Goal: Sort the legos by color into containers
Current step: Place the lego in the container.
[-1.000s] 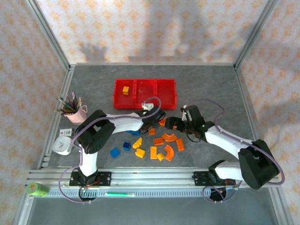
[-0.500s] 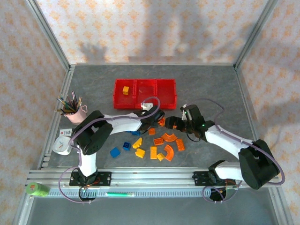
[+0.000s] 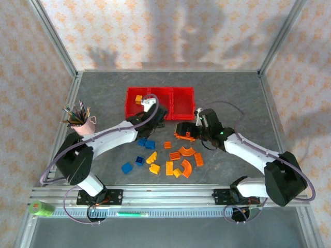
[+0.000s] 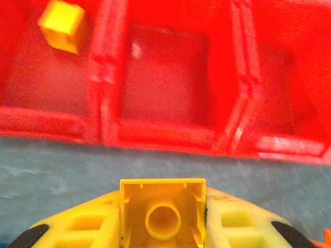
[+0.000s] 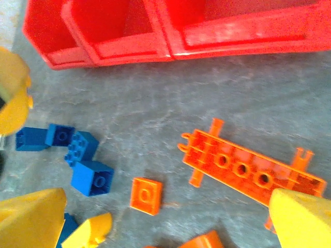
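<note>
– Left gripper first: what do we see?
– Its fingers are clamped on a yellow brick. The hollow underside faces the wrist camera, and the brick is held just in front of the red containers, opposite the middle bin.
– Anything inside?
– We see a second yellow brick in the left bin.
– And the right gripper?
– Its jaws are spread wide, gripping nothing. We see the long orange plate lying flat on the table below, close to one finger. The blue bricks lie on the other side.
</note>
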